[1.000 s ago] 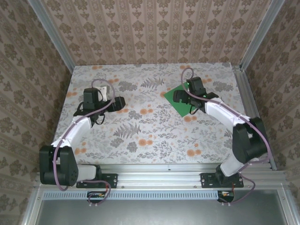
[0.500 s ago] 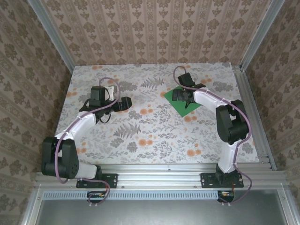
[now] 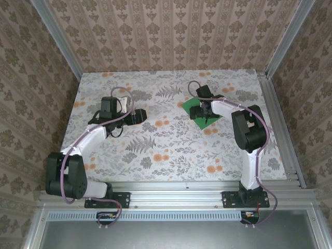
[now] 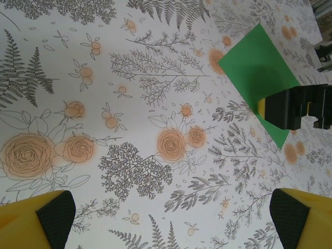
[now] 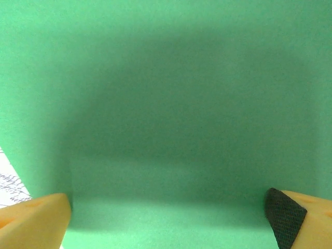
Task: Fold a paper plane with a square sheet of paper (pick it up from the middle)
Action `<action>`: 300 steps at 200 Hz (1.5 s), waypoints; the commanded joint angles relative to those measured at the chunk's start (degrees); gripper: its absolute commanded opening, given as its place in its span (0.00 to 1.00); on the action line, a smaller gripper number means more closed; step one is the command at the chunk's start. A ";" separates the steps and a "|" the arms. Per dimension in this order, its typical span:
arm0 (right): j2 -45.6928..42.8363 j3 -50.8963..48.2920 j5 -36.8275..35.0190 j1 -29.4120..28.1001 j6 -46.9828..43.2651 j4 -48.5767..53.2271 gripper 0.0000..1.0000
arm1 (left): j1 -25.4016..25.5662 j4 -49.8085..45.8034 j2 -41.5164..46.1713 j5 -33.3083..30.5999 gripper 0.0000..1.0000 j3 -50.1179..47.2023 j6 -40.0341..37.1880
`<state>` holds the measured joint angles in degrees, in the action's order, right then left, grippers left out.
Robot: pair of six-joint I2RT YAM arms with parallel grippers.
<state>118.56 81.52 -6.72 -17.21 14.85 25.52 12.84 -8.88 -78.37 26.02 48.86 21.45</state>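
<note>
- Your square sheet of paper (image 3: 199, 123) lies flat and unfolded on the desk (image 3: 155, 150), in the far right part of it. It sits turned like a diamond, one corner pointing toward the arm bases.
- The sheet is one even bright green all over. In the left wrist view the square sheet of paper (image 4: 254, 62) shows smooth faces and clean straight edges.
- Your right fingers (image 3: 204, 111) are over the middle of the sheet, and the right arm (image 3: 248, 135) reaches out from its base at the near right.
- In the right wrist view the right fingers (image 5: 290, 218) stand spread wide and released, one yellow finger at each lower corner. Green paper (image 5: 166, 78) runs between them and they grasp nothing.
- You cannot tell from these views whether the right fingertips touch the paper or hang just above it. A soft shadow falls across the sheet beneath them.
- A sliver of the printed desk (image 5: 8, 181) shows past the sheet's edge at the left of that view.
- Your left fingers (image 3: 138, 115) are over bare desk left of the sheet, well apart from it and pointing toward it.
- In the left wrist view the left fingers (image 4: 52, 218) are spread wide and released, with only the floral desk (image 4: 129, 104) between them.
</note>
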 commanded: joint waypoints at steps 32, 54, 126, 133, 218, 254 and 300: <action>3.17 3.63 0.93 -1.12 -0.18 4.88 1.00 | 0.47 -2.05 3.19 1.74 1.00 -1.82 0.01; 3.77 4.79 -0.15 -2.28 0.52 7.87 1.00 | 0.47 -2.71 3.74 2.10 1.00 -2.23 -0.33; 2.90 4.46 0.29 -7.87 6.44 11.30 0.99 | 0.42 -6.11 7.62 1.73 1.00 -3.40 -1.50; 2.67 3.92 0.30 -8.91 7.27 11.40 0.98 | 0.43 -6.51 8.24 1.43 1.00 -3.59 -1.66; -4.45 -7.69 -2.79 -20.33 32.44 13.38 1.00 | 0.17 -8.67 14.71 0.06 1.00 -8.49 -0.03; -6.48 -7.92 -3.27 -25.83 45.39 15.13 1.00 | 0.08 -8.00 16.64 0.42 1.00 -10.55 0.89; -6.50 -4.23 -2.62 -30.34 56.63 15.20 1.00 | -0.36 -7.92 18.65 0.48 1.00 -13.06 0.94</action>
<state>112.62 75.57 -11.18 -46.13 61.21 38.39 13.04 -16.40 -61.06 26.57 37.19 21.47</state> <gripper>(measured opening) 0.996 0.994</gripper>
